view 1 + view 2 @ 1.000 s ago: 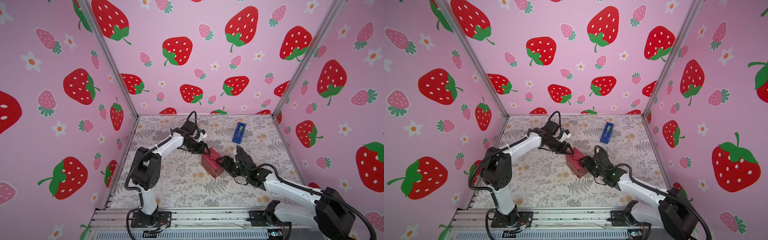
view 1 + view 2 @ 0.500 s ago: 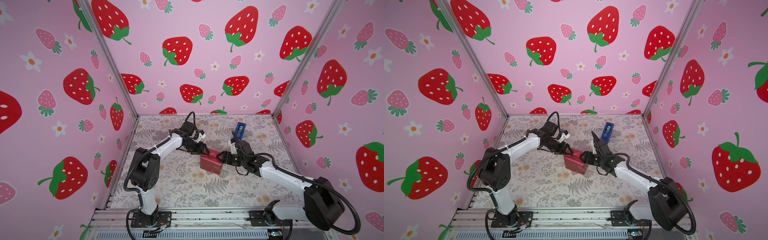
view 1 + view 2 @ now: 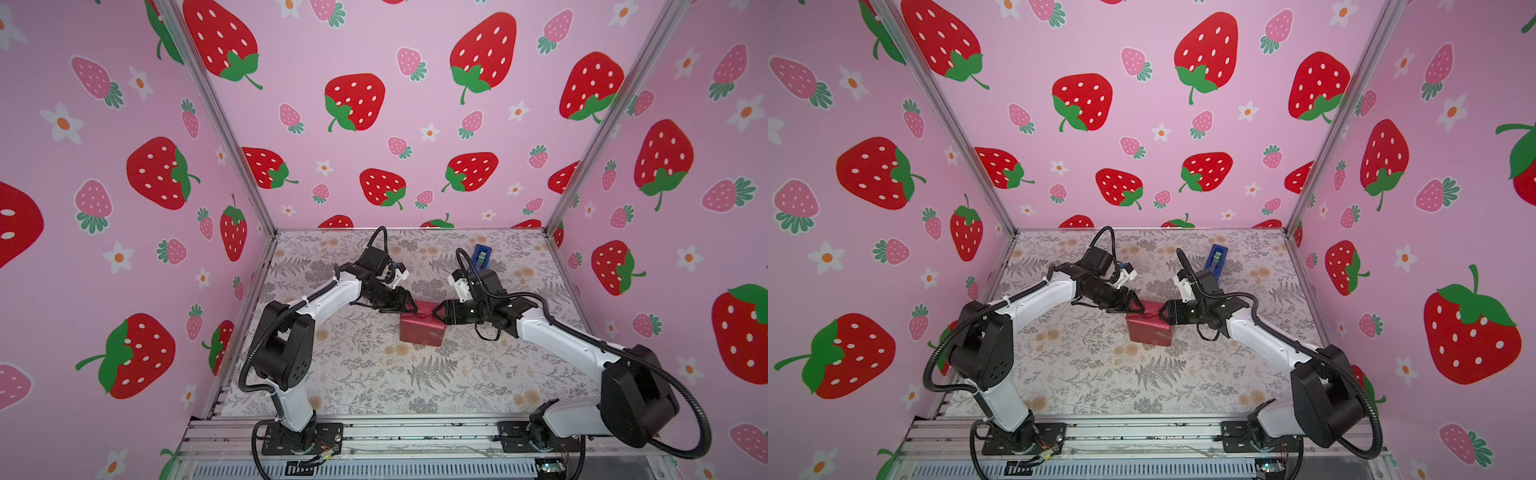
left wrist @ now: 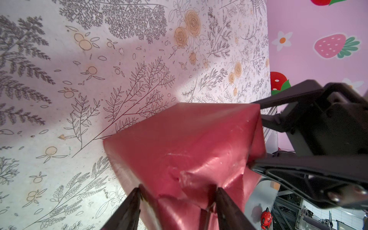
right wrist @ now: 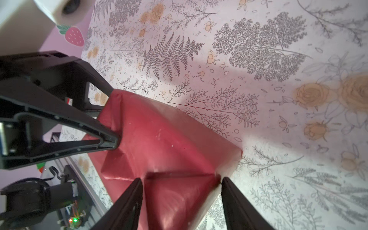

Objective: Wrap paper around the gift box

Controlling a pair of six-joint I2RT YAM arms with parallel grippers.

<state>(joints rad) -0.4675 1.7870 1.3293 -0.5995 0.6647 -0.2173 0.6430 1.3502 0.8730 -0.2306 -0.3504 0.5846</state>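
At centre, folded paper (image 3: 420, 330) between left fingers (image 4: 127, 211), right fingers (image 5: 129, 205), each seemingly pinching one end.

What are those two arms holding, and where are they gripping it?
The red wrapped box, pinched at its two opposite folded ends: left fingers on one end, right fingers on the other.

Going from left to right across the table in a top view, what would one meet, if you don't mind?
The left gripper → the paper, folded into a parcel → the right gripper → the blue tape dispenser.
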